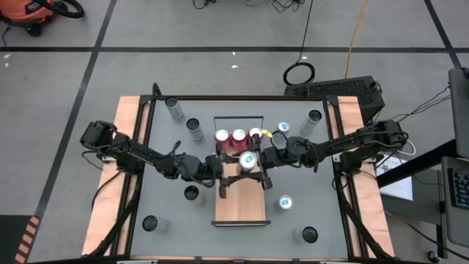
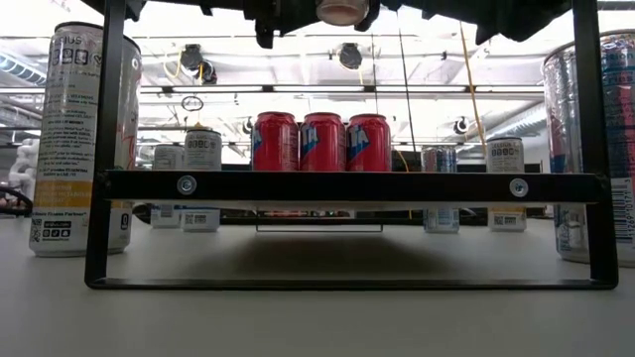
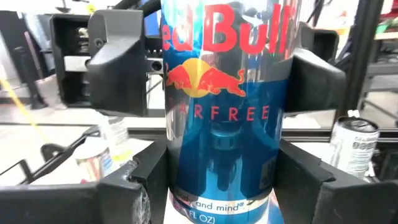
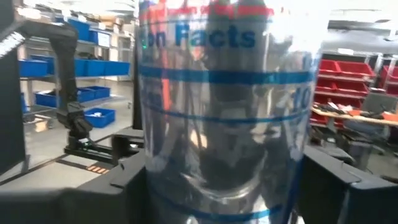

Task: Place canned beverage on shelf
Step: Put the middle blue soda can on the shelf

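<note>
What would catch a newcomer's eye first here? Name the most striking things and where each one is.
First, the two arms meeting over the middle of the shelf, the left end effector and right end effector flanking one blue-and-silver can. It fills both wrist views, the left end effector's fingers gripping it low down. Next, three red cans in a row at the shelf's railed end.

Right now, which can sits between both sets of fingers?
The blue-and-silver Red Bull can, held above the shelf; the three red cans stand untouched at its railed end.
</note>
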Robot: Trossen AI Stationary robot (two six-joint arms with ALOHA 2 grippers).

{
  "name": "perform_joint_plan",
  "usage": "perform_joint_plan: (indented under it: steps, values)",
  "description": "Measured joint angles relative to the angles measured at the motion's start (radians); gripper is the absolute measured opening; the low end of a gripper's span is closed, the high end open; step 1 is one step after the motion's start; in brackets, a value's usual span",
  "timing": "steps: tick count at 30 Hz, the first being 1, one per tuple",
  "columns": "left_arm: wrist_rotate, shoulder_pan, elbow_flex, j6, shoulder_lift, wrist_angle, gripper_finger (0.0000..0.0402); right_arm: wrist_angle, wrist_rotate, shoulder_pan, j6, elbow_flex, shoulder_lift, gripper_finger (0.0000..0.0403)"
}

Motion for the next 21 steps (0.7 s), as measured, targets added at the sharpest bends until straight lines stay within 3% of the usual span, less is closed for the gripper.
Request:
perform_joint_plan:
  steps: [12,17,21]
  values:
    - [-0.184,-0.067,0.0,-0.004,0.0,-0.04,0.0211,-0.006,0.03,0.003,0.019,0.0,-0.013,0.0297]
    - [-0.295,-0.091,0.0,-0.023,-0.001,-0.04,0.0211,-0.04,0.108,0.017,0.019,0.0,-0.048,0.0297]
    - [-0.32,-0.096,0.0,-0.035,-0.001,-0.04,0.0211,-0.063,0.152,0.03,0.004,0.0,-0.072,0.0297]
